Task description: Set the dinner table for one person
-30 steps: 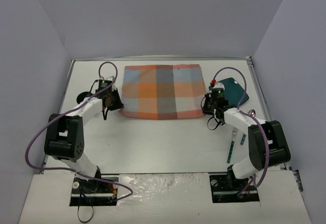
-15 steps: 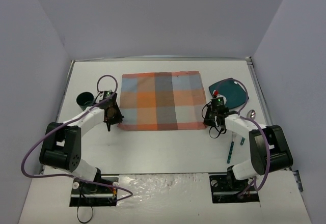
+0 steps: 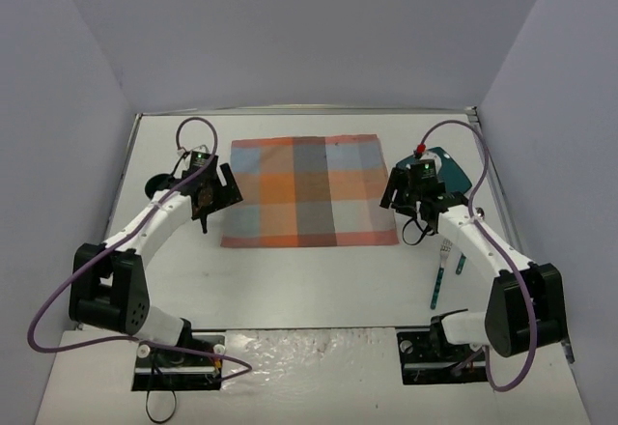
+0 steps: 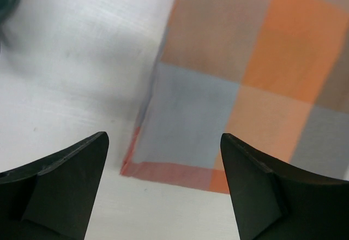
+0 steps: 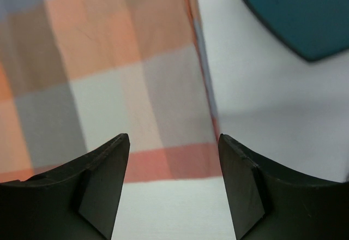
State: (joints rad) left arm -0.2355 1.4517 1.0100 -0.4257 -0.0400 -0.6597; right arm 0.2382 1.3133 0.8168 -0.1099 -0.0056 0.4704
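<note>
The dinner table [image 3: 319, 280] is a white tabletop. On it, at the centre, an orange, blue and grey plaid placemat [image 3: 309, 191] lies flat. My left gripper [image 3: 224, 193] hovers over the mat's near-left part, open and empty. In the left wrist view the gripper [image 4: 163, 163] frames the mat's corner [image 4: 163, 169] between its dark fingers [image 4: 60, 185]. My right gripper [image 3: 394, 196] is open above the near-right corner. The right wrist view shows that gripper [image 5: 173, 163] with nothing in it, over the placemat [image 5: 109, 76].
A teal plate [image 3: 449, 169] lies right of the mat, partly behind the right arm, and shows in the right wrist view as a teal plate [image 5: 294, 11]. A teal-handled fork [image 3: 439, 280] lies at near right. A dark cup [image 3: 154, 185] sits behind the left arm.
Both grippers went from shut on the placemat's near corners to open and let it go. The mat came nearer and now lies flat. Both wrists have risen and drawn back slightly.
</note>
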